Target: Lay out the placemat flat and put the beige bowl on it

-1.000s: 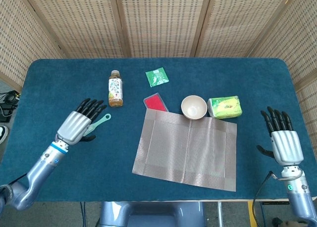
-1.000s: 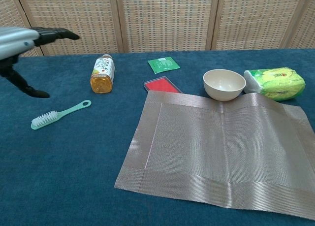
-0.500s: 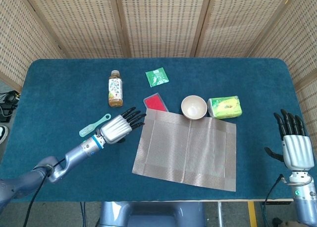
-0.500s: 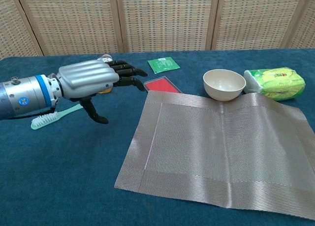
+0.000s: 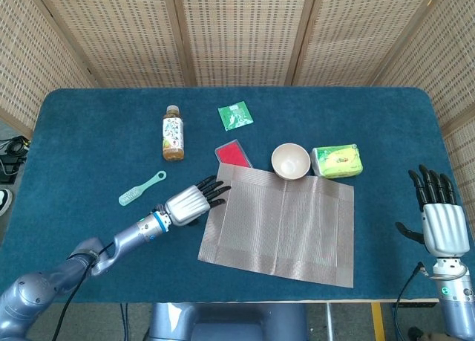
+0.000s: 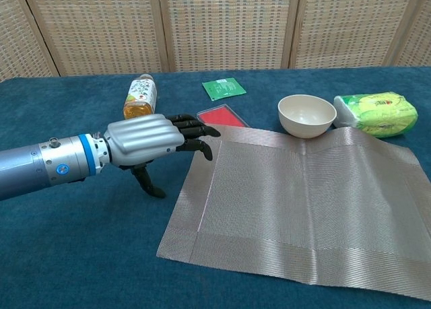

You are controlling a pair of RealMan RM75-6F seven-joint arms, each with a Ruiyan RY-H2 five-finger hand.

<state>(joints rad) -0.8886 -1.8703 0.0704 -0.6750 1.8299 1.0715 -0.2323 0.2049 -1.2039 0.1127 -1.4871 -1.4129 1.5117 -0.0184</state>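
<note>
The grey-brown woven placemat (image 5: 282,226) (image 6: 303,208) lies spread on the blue table, its far edge rising slightly against the beige bowl (image 5: 290,161) (image 6: 307,115), which stands upright and empty just behind it. My left hand (image 5: 191,200) (image 6: 151,139) hovers palm down at the mat's left edge, fingers stretched toward it and holding nothing. My right hand (image 5: 439,218) hangs open over the table's right edge, well away from the mat, and shows only in the head view.
A red flat case (image 5: 233,154) (image 6: 222,115) lies at the mat's far left corner. A green tissue pack (image 5: 338,161) (image 6: 376,112) sits right of the bowl. A tea bottle (image 5: 173,133) (image 6: 140,99), a green sachet (image 5: 236,115) (image 6: 224,88) and a mint brush (image 5: 141,189) lie further left.
My left hand has swept right from beside the brush to the mat's left edge, lowering. My right hand has shifted slightly toward the table's right edge.
</note>
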